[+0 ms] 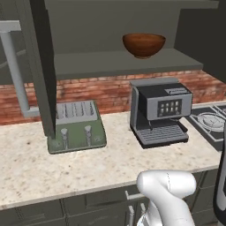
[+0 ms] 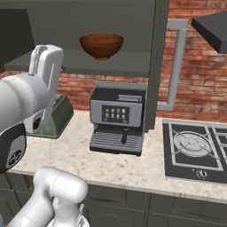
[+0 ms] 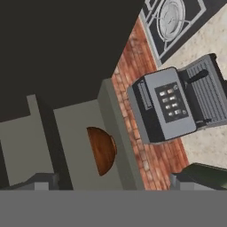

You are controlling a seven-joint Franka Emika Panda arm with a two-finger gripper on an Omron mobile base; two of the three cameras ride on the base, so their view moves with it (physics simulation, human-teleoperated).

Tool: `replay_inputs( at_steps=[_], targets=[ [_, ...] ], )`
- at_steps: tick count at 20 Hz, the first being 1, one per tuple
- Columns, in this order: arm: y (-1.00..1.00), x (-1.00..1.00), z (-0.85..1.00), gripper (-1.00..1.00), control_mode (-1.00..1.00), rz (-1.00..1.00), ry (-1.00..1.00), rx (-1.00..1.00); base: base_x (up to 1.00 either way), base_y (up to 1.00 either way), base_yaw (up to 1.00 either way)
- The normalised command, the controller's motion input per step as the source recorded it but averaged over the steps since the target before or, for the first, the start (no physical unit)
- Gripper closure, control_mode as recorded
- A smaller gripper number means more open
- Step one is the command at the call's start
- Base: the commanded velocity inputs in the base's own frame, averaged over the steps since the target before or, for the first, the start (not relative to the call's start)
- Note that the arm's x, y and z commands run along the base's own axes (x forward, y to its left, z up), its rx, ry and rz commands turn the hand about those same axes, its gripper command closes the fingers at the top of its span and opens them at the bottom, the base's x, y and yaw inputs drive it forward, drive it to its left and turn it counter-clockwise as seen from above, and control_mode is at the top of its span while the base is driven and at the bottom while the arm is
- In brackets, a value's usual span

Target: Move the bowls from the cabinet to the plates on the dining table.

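Observation:
A glossy reddish-brown bowl (image 1: 144,44) (image 2: 101,45) stands upright on the inner shelf of the open dark grey-green cabinet (image 1: 123,62) (image 2: 95,66). In the rolled hand view the bowl (image 3: 101,150) lies just beyond my gripper (image 3: 111,182), roughly between the fingertips (image 3: 42,181) and apart from them. The gripper is open wide with nothing between its jaws. My white arm (image 2: 44,75) rises at the left of the right base view. The plates and the dining table are out of view.
A grey coffee machine (image 1: 160,110) (image 2: 117,116) (image 3: 170,104) stands on the speckled counter (image 1: 110,161) right under the bowl. A green toaster (image 1: 77,126) sits to its left and a gas hob (image 2: 195,148) to its right. The open cabinet door (image 1: 42,66) hangs over the toaster.

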Motion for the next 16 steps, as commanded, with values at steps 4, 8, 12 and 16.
replay_inputs(
  at_steps=[4, 8, 12, 16],
  targets=[
    [0.00, 0.00, 0.00, -1.00, 1.00, 0.00, 0.00, 0.00, 0.64, 0.11, 0.00],
    [0.00, 0.00, 0.00, -1.00, 1.00, 0.00, 0.00, 0.00, 0.66, 0.23, 0.01],
    [0.00, 0.00, 0.00, -1.00, 1.00, 0.00, 0.00, 0.00, 0.69, 0.07, 0.18],
    [0.01, 0.15, 0.00, -1.00, -1.00, 0.05, 0.01, -0.03, 0.48, 0.00, 0.15]
  ],
)
